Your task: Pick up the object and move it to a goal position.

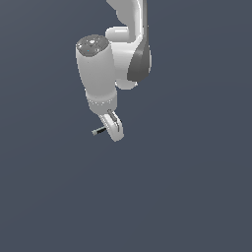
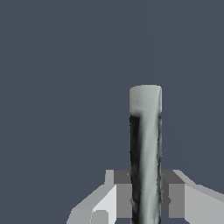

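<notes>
The object point(image 1: 99, 131) is a tiny thin dark grey stick with a lighter grey end. In the exterior view it pokes out sideways toward that view's left from the tip of my white gripper point(image 1: 114, 129). In the wrist view the object point(image 2: 146, 144) stands as a grey and black cylinder with a pale end cap, clamped between the two grey finger pads point(image 2: 124, 199) of my gripper point(image 2: 146, 199). The gripper is shut on it. The part of the stick between the pads is visible in the wrist view.
Behind the arm and gripper there is only a flat, uniform slate-blue surface in both views. The white arm links point(image 1: 115, 54) rise toward the exterior view's upper edge.
</notes>
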Robot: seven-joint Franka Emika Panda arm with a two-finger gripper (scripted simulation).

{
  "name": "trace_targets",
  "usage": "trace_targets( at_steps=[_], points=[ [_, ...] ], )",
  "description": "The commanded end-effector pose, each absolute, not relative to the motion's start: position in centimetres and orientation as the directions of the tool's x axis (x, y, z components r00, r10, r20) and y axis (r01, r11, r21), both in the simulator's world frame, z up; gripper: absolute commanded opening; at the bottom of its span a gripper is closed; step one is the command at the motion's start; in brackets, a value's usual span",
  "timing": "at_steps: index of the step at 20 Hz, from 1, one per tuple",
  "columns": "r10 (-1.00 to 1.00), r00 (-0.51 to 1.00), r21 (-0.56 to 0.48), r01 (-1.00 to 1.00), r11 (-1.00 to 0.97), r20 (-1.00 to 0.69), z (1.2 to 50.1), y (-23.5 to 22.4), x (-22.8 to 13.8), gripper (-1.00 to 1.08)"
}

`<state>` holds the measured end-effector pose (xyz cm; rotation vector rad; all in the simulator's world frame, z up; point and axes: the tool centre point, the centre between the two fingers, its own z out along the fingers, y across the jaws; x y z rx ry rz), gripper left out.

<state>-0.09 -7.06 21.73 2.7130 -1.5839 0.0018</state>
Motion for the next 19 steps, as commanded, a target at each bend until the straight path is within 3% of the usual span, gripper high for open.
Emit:
trace_targets(
  at_steps=[1, 10, 19],
  points=[
    [-0.871, 0.491, 0.001, -0.871, -0.491, 0.001, 24.1, -7.0, 0.0, -1.0],
    [-0.87, 0.493, 0.0, -0.87, -0.493, 0.001, 29.0, -6.6, 0.6, -1.0],
    [-0.87, 0.493, 0.0, -0.87, -0.493, 0.0, 29.5, -6.6, 0.8, -1.0]
  ],
)
